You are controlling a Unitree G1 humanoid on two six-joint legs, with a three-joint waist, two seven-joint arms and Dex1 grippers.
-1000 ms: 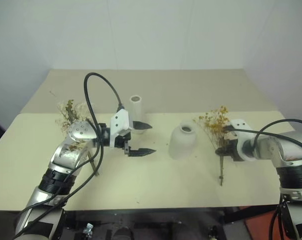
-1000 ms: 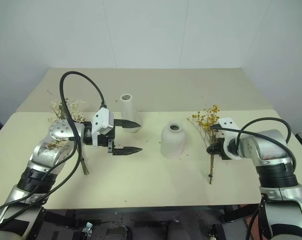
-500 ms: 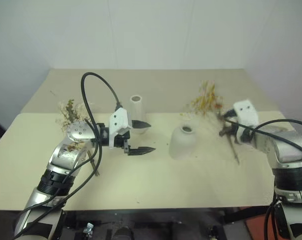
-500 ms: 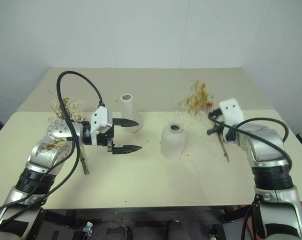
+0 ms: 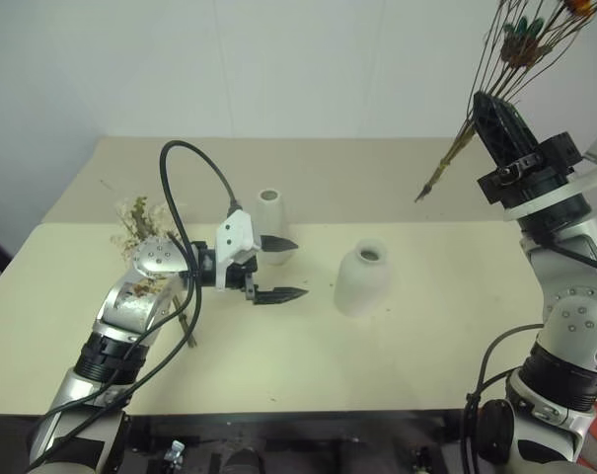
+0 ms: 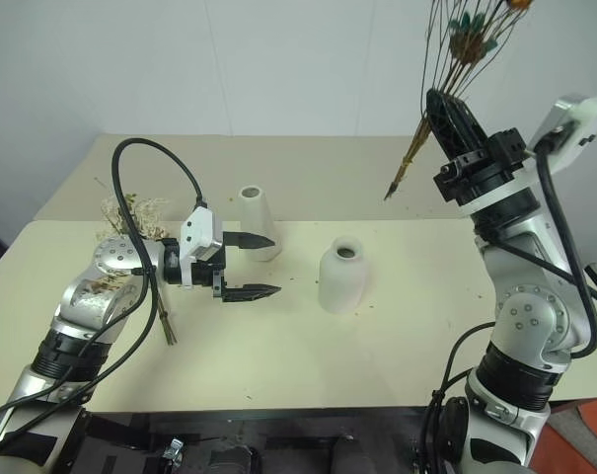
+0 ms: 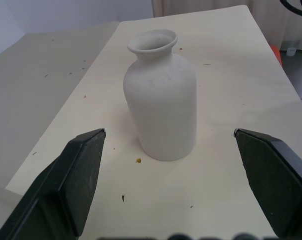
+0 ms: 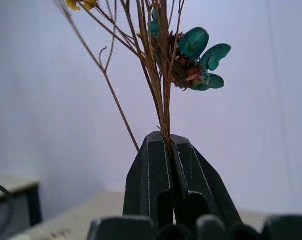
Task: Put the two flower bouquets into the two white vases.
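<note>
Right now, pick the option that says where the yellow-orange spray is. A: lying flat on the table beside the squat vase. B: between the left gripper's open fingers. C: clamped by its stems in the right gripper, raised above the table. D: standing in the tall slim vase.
C: the right gripper is shut on the yellow-orange spray, its stems pinched well above the table.

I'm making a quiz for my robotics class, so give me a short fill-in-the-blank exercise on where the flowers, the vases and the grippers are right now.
1. The right gripper is shut on the stems of the ____ bouquet, raised above the table.
2. The left gripper is ____ and empty.
3. The left gripper points at the ____ vase.
4. The mixed bouquet lies on the table by the ____ arm.

Missing words: yellow; open; squat; left
</note>
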